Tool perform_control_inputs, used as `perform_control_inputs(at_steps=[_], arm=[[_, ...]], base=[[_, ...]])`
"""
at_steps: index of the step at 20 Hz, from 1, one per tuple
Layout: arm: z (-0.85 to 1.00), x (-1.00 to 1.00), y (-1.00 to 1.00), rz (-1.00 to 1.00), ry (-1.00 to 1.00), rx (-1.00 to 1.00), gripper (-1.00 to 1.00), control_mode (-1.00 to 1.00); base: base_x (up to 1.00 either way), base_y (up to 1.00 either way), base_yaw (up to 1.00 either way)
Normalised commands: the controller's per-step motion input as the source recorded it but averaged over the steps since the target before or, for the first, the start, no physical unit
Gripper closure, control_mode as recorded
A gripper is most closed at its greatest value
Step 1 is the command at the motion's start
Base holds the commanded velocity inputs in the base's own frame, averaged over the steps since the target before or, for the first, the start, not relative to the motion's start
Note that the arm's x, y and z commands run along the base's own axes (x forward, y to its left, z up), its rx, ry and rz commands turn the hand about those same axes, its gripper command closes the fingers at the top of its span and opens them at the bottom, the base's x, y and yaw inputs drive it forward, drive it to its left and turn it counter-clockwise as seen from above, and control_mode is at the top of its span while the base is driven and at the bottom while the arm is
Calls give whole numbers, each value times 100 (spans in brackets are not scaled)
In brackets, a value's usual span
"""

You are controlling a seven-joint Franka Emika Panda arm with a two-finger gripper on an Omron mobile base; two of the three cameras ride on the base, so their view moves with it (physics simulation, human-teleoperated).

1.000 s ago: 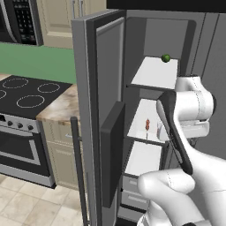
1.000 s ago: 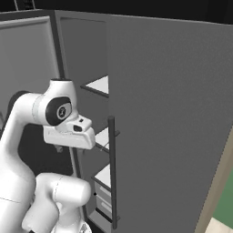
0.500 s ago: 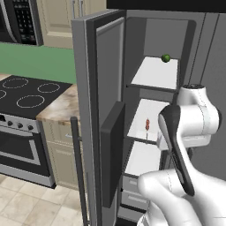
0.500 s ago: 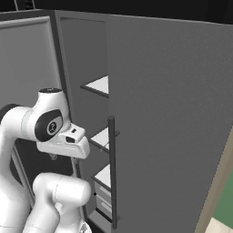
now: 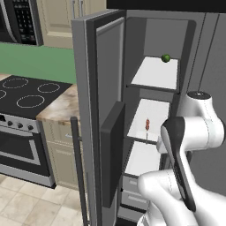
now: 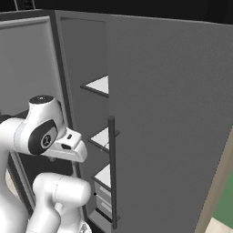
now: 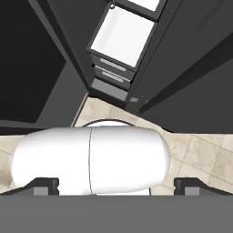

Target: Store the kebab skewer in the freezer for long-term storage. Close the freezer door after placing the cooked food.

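Note:
The kebab skewer [image 5: 147, 125] stands on the freezer's [image 5: 155, 74] middle white shelf, with nothing holding it. The freezer door [image 5: 95, 106] stands wide open to the left, its black dispenser panel [image 5: 113, 154] facing the opening. My arm is folded low in front of the freezer, to the right of the opening. My gripper [image 7: 116, 186] is open and empty, its fingertips [image 7: 43, 185] spread wide. It points down at my own base, with the freezer's lower shelf and grey drawers [image 7: 113, 73] ahead. The hand [image 6: 69, 145] hangs back from the shelves.
A small green fruit [image 5: 166, 58] sits on the top shelf. The plain grey fridge door [image 6: 173, 118] with its dark bar handle [image 6: 112, 168] stands shut on the right. A stove [image 5: 22, 95] and a counter [image 5: 59, 108] lie left of the open door. Tiled floor [image 7: 200, 154] shows below.
My arm has drawn back from the freezer and folded lower, with the hand swinging down. The skewer stays on the middle shelf and the door has not moved.

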Motion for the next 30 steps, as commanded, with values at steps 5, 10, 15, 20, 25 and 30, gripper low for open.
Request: perform_control_inputs(at_steps=[5, 10, 15, 20, 25, 30], arm=[[0, -8, 0, 0, 0, 0, -100, -100], [0, -27, 0, 0, 0, 0, -100, -100], [0, -7, 0, 0, 0, 0, -100, 100], [0, 0, 0, 0, 0, 0, -100, 100], [0, 0, 0, 0, 0, 0, -100, 100], [0, 0, 0, 0, 0, 0, -100, 100]], base=[[0, 0, 0], [0, 0, 0], [-39, 0, -3], [-48, 0, -14], [-46, 8, -23], [-73, 8, -36]])
